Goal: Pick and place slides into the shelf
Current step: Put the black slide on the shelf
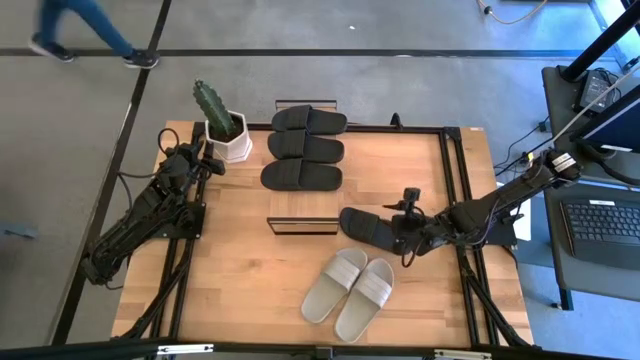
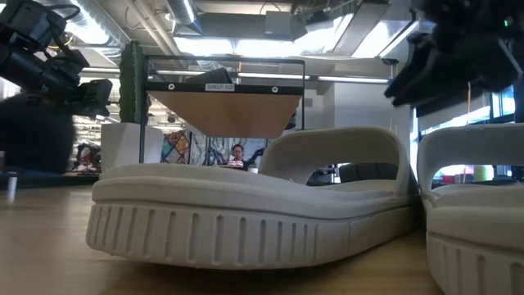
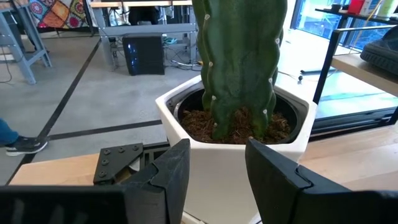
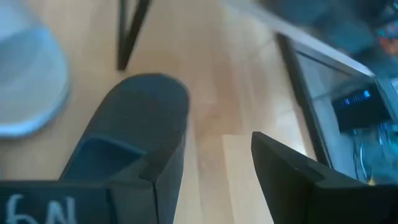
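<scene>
Right gripper point(image 1: 398, 232), jaws apart, hovers above 1 black slide point(image 1: 368, 228) beside the shelf point(image 1: 302, 224), evidently for pickup; left gripper point(image 3: 214, 163), jaws apart, waits at the cactus pot point(image 3: 236, 146).

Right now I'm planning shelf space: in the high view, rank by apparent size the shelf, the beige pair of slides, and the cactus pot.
1. Shelf and beige pair: too close to rank.
2. Cactus pot, clearly smallest.

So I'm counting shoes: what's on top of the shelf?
Three black slides sit on the shelf top. A fourth is at the right gripper. Its inside is hidden from above.
</scene>
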Robot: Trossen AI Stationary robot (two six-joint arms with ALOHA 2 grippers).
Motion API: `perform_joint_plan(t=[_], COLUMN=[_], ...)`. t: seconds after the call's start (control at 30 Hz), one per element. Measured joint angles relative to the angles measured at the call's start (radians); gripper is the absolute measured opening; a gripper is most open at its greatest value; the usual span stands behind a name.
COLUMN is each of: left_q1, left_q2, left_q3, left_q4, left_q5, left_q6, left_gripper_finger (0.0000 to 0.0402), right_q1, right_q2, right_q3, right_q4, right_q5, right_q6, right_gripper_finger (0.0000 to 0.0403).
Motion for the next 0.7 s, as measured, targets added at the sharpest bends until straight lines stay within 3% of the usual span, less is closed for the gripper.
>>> perform_joint_plan(t=[0.1, 0.47, 0.7], left_q1=[0.000, 0.000, 0.000], left_q2=[0.000, 0.000, 0.000], left_q3=[0.000, 0.000, 0.000], left_q4=[0.000, 0.000, 0.000], left_q5=[0.000, 0.000, -0.001], left_q6=[0.000, 0.000, 0.000], left_gripper_finger=[0.0147, 0.0147, 0.0147], right_q1=[-0.010, -0.015, -0.034], right_q2=[0.010, 0.028, 0.058], right_q3=[-0.053, -0.197, -0.223], right_q4=[0.069, 0.239, 0.325], right_q5=[-0.037, -0.104, -0.115], right_q6=[-0.077, -0.083, -0.235], right_gripper_finger=[0.0188, 0.0188, 0.0188])
